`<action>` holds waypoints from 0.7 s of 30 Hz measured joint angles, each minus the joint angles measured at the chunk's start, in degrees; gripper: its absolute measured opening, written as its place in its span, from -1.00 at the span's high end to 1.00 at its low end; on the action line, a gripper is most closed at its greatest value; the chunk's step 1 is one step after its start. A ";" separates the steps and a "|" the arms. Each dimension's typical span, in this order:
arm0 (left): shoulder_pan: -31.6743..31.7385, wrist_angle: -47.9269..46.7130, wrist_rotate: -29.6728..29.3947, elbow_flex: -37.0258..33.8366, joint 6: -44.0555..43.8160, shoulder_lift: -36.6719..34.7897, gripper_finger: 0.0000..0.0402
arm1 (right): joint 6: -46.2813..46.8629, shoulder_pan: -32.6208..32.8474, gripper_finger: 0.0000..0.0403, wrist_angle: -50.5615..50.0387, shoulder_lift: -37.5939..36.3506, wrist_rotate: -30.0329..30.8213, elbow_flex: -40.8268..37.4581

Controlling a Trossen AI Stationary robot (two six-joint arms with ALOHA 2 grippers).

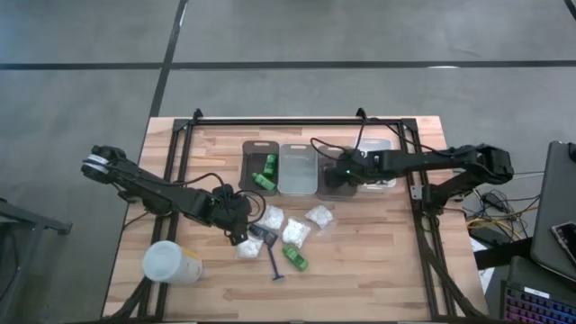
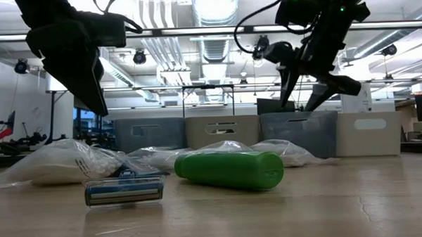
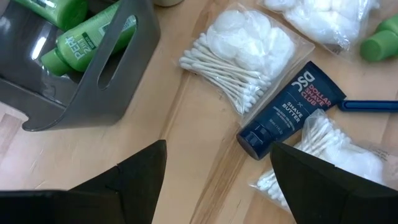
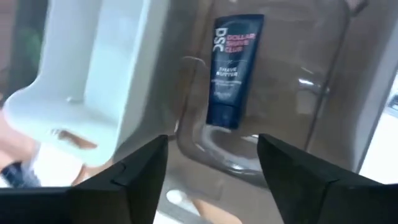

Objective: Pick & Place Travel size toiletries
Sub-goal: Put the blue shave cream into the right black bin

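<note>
Sorting is partly done: green bottles (image 1: 266,172) and one black tube (image 4: 231,70) are binned; packets (image 1: 296,232) await on the table (image 1: 378,270). My right hand (image 4: 211,163) and left hand (image 3: 217,165) gape wide, empty.

You have a pale blond wood-grain desk (image 1: 378,261). Bright green bottles (image 1: 264,172) sit in a dark grey bin (image 1: 249,148), and one green bottle (image 1: 295,259) lies on the desk. The packets (image 3: 249,53) are clear, showing white cotton swabs. The tube (image 3: 289,109) is navy with white lettering. The razor (image 1: 273,256) is dark blue. Both arms' fingers (image 3: 134,180) are black.
</note>
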 joint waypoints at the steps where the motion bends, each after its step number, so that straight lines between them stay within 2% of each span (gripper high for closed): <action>1: 0.00 0.02 0.00 0.00 -0.20 0.00 -0.45 | -0.67 0.46 -0.25 0.23 -0.42 -0.04 0.00; 12: 0.02 0.06 0.05 -0.02 0.16 0.00 -0.45 | -8.00 3.80 -0.49 1.28 -5.91 0.69 0.02; 17: 0.04 0.40 2.57 -0.06 16.10 0.29 -0.45 | -14.91 4.82 -0.57 1.26 -6.20 -3.00 0.02; 21: 1.51 5.13 2.92 -1.83 26.82 1.29 -0.45 | -15.35 4.79 -0.62 1.26 -5.98 -3.28 0.02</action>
